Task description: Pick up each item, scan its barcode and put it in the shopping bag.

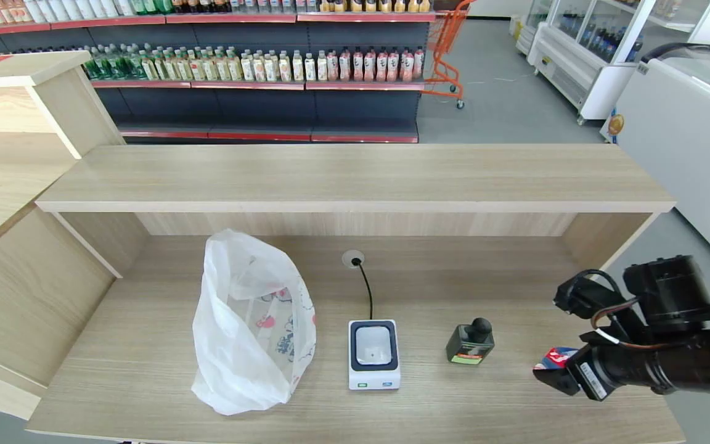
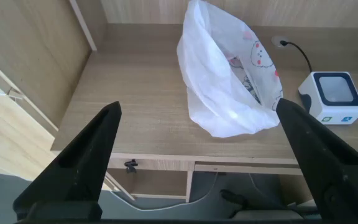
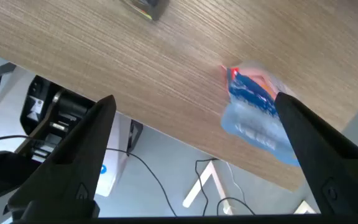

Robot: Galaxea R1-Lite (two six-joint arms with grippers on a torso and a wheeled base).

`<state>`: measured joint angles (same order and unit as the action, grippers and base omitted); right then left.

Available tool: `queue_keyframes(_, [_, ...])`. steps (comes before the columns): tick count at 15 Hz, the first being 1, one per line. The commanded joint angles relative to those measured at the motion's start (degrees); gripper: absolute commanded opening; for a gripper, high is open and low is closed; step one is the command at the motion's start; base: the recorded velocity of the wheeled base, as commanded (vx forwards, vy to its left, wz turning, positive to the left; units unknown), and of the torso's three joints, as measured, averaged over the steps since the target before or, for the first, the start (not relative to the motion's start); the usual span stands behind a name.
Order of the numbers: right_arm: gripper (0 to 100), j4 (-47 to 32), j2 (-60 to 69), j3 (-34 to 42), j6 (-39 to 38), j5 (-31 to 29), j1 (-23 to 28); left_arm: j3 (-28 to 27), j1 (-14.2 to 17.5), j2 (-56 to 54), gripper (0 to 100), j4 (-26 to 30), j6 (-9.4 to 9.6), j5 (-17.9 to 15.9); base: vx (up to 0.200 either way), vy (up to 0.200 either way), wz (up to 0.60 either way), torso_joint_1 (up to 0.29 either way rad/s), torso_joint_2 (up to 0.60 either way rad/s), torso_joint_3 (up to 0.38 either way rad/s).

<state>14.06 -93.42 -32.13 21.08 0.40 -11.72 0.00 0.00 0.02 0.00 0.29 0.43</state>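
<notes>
Head view: bag (image 1: 250, 320) stands open on the left of the counter (image 1: 484, 413), scanner (image 1: 374, 353) just right of it, bottle (image 1: 471, 343) upright a bit further right. A blue-and-red packet (image 1: 553, 356) lies near the counter's right front edge, partly hidden by our right arm. So left to right: bag, scanner, bottle, packet.

Right gripper (image 3: 195, 101): fingers spread wide, nothing btwn them, hanging above the counter edge. Key relation: the packet isn't centred in the gap. In the right wrist view it lies off toward one finger, partly behind it, w/ its long axis slanting rather than square to the line btwn the fingers. We reckon the next move needs a sideways shift plus some wrist turn before coming down, so the fingers close across the packet's short side. It looks flat and close to the edge, so a nudge could push it off.

Left gripper (image 2: 199, 104): also spread, empty, held back in front of the counter, near the bag and well apart from both items. Our right arm is clearly nearer to the packet, and to the bottle too.
</notes>
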Motion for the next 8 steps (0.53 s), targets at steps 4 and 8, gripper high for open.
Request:
queue_keyframes(4, [100, 6.9, -12.1, -3.0, 1.2, 0.2, -4.5, 0.0, 0.0, 0.0, 100, 0.0, -0.03, 0.0, 0.000, 0.000, 0.00, 0.000, 0.00, 0.000])
queue_keyframes(8, [100, 12.7, -17.0, -2.8, 2.8, 3.4, -4.5, 0.0, 0.0, 0.0, 100, 0.0, 0.06, 0.0, 0.000, 0.000, 0.00, 0.000, 0.00, 0.000])
